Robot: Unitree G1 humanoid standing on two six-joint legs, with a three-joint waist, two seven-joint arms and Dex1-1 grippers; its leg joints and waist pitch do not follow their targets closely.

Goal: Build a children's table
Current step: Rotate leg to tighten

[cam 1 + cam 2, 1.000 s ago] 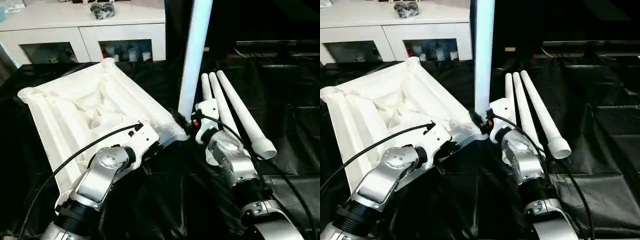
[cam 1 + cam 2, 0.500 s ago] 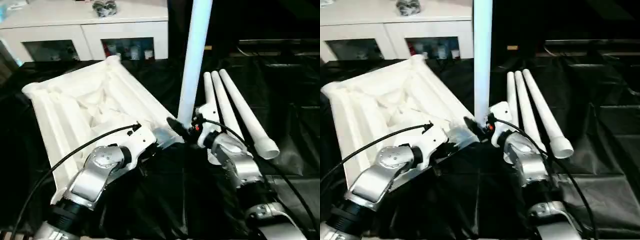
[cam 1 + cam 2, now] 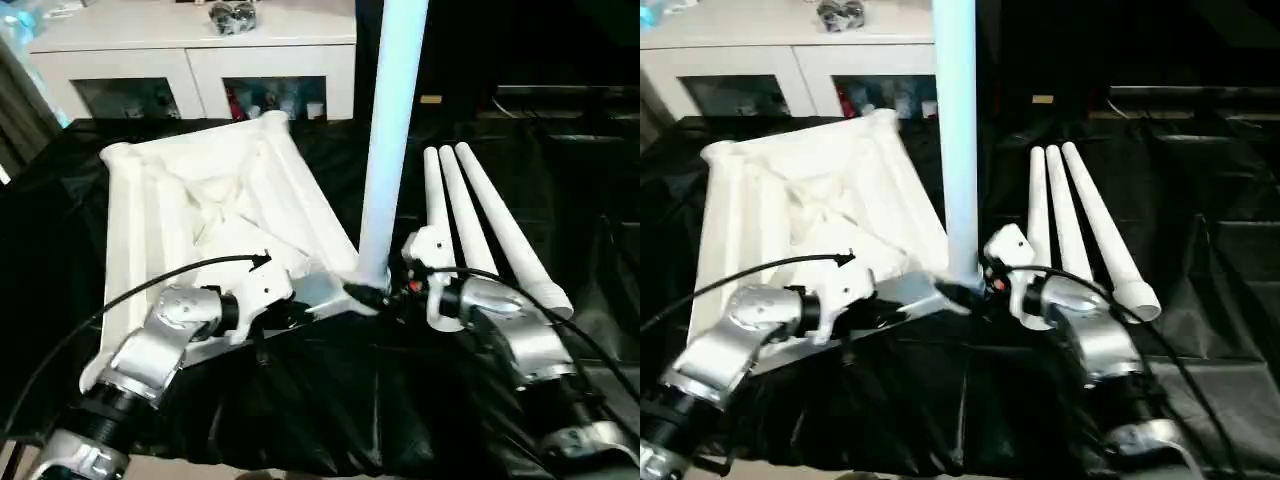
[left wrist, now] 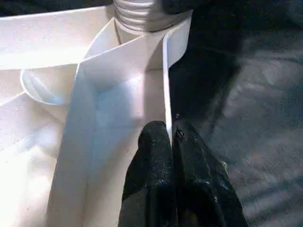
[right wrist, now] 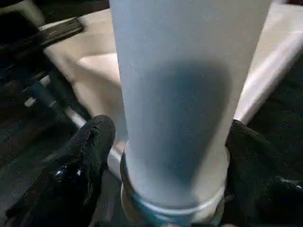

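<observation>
Left gripper (image 4: 171,142) pinches ribbed white tabletop (image 3: 215,215) wall; leg (image 3: 388,150) upright.

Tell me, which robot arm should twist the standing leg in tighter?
Probably the right. The right gripper has its fingers on both sides of the standing leg, near its base. The left gripper is shut on the tabletop rim, steadying it.

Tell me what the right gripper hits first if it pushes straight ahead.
The upright leg: it stands between the right gripper's open fingers, seated in the tabletop's corner socket. It is very close.
</observation>
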